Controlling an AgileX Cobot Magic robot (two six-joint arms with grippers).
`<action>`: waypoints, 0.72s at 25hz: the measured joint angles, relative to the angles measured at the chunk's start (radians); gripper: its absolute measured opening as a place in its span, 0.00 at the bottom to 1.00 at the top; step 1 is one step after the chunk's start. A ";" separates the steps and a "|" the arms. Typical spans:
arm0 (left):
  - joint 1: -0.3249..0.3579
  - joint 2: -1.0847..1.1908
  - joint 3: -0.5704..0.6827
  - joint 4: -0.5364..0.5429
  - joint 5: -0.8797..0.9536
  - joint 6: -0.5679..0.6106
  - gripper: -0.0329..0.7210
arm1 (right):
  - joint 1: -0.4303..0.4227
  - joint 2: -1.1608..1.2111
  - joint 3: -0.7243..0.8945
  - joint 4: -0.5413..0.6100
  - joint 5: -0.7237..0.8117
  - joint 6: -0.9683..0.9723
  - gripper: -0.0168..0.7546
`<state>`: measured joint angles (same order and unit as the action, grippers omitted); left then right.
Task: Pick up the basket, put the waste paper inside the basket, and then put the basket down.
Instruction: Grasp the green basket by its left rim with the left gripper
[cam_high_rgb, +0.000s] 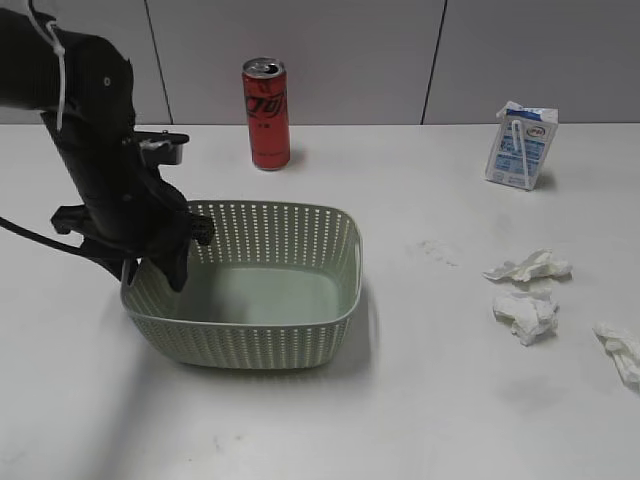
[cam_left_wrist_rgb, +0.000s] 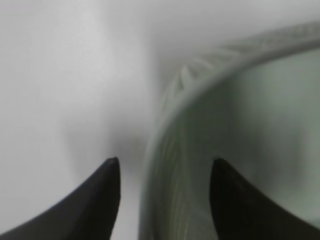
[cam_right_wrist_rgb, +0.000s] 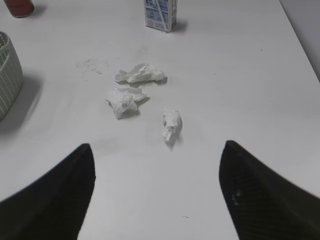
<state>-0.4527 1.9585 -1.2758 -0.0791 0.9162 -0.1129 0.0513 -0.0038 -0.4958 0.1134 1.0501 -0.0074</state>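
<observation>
Left wrist view showed the left gripper (cam_left_wrist_rgb: 165, 172) open astride the basket (cam_high_rgb: 300, 330) rim near the worktop's left edge; closing and lifting seemed next.

I see the sage-green slotted basket (cam_high_rgb: 255, 300) sitting upright and empty on the worktop (cam_high_rgb: 420, 400), with three crumpled white waste paper (cam_high_rgb: 525, 312) wads lying to its right.
</observation>
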 joint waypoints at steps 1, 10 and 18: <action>0.000 0.004 0.000 0.000 -0.001 0.000 0.60 | 0.000 0.000 0.000 0.000 0.000 0.000 0.78; 0.003 0.007 -0.001 -0.017 0.020 -0.004 0.07 | 0.000 0.000 0.000 0.000 0.000 0.000 0.78; 0.003 -0.091 -0.001 -0.043 0.067 -0.006 0.05 | 0.000 0.000 0.000 0.000 0.000 0.000 0.78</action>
<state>-0.4499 1.8673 -1.2770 -0.1223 0.9827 -0.1188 0.0513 -0.0038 -0.4958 0.1134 1.0501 -0.0073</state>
